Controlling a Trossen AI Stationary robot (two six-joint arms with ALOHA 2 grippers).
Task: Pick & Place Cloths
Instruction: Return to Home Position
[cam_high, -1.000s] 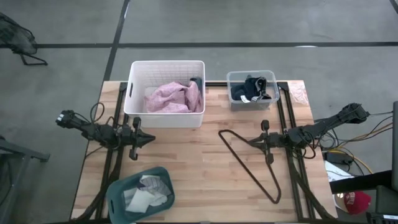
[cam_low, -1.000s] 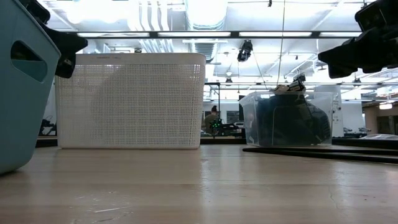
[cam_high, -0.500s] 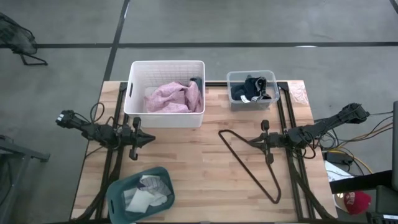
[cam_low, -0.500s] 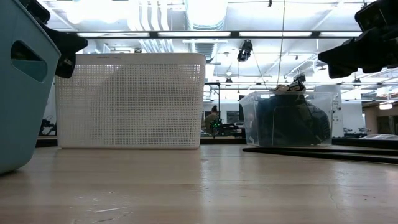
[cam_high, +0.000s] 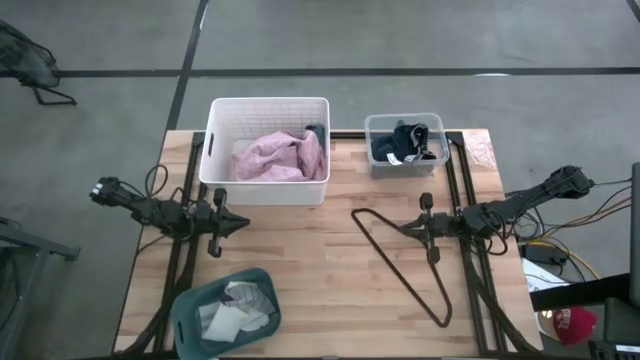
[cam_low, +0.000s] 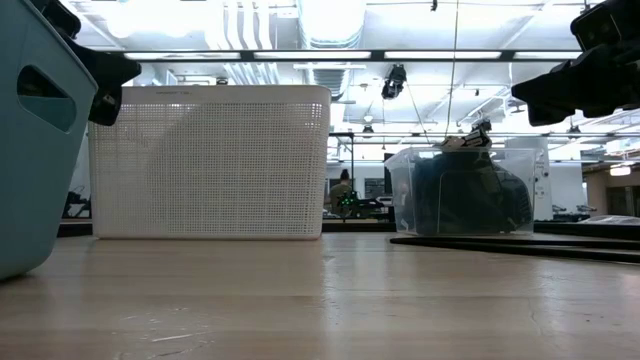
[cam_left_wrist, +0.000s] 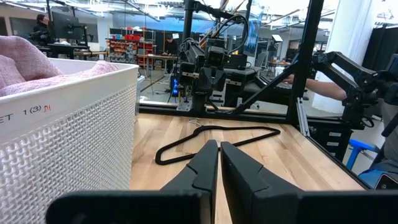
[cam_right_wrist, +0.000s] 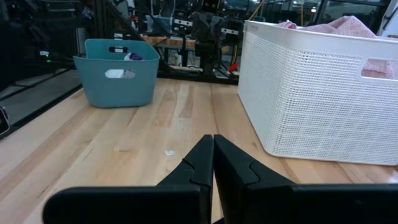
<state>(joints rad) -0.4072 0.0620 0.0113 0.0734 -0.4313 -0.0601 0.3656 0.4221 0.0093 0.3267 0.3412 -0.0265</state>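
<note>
Nothing visibly changes from the earlier pictures to now, in the high view or the low one. The left gripper (cam_high: 245, 224) and the right gripper (cam_high: 402, 228) show at the same places above the table (cam_high: 310, 270). The pink garment (cam_high: 272, 158) and the socks (cam_high: 240, 305) lie exactly as before.

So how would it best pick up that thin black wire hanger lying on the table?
Probably from straight above, pinching the long straight side of the thin black wire hanger. It lies flat on the wooden table, so there is nothing to get under from the side, and the fingers should close across the wire. The right gripper, now shut, sits nearest it.
</note>
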